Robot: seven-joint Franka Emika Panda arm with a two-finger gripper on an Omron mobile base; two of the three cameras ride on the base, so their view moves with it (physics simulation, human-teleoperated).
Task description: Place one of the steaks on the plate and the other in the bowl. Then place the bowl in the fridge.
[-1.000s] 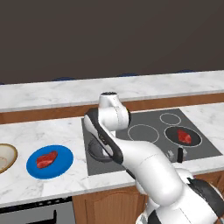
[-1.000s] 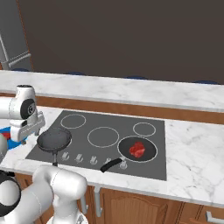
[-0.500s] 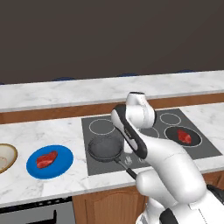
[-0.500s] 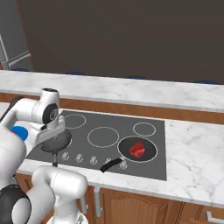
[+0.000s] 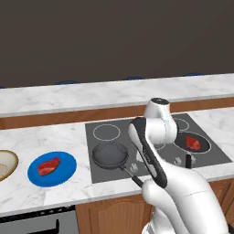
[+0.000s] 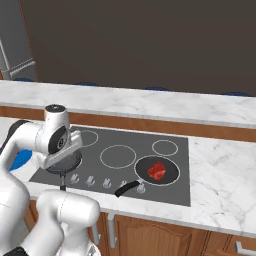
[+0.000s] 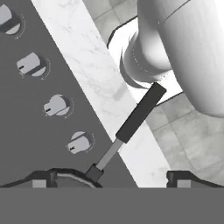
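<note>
Over the last second the arm had swung from the plate side of the counter rightward across the stove, toward the pan that held the second steak; the things on the counter had not moved.

The gripper (image 7: 111,177) stood with its jaws spread wide and nothing between them, each dark fingertip (image 7: 41,178) showing at the bottom of the hand view. Just beyond them lay a pan handle (image 7: 139,113), a black matte bar on a thin grey metal neck, reaching out over the white marbled counter edge (image 7: 92,78). Beside it sat a row of small grey knobs (image 7: 57,105) on the dark flat stove (image 5: 114,171).

One steak (image 5: 49,166), a small flat red slab, already lay on the plate (image 5: 64,173), a plain glossy blue disc at the left. The other steak (image 6: 157,170) sat in the right frying pan (image 6: 172,177), round and black. An empty frying pan (image 5: 110,155) rested on the near left burner. The bowl (image 5: 6,164), tan with a darker rim, showed partly at the left edge with nothing visible in it. A strip of the grey fridge (image 6: 17,42) stood far left in the right base view.

By my reading, one placement was done; the second steak, the bowl and the fridge trip remained.
</note>
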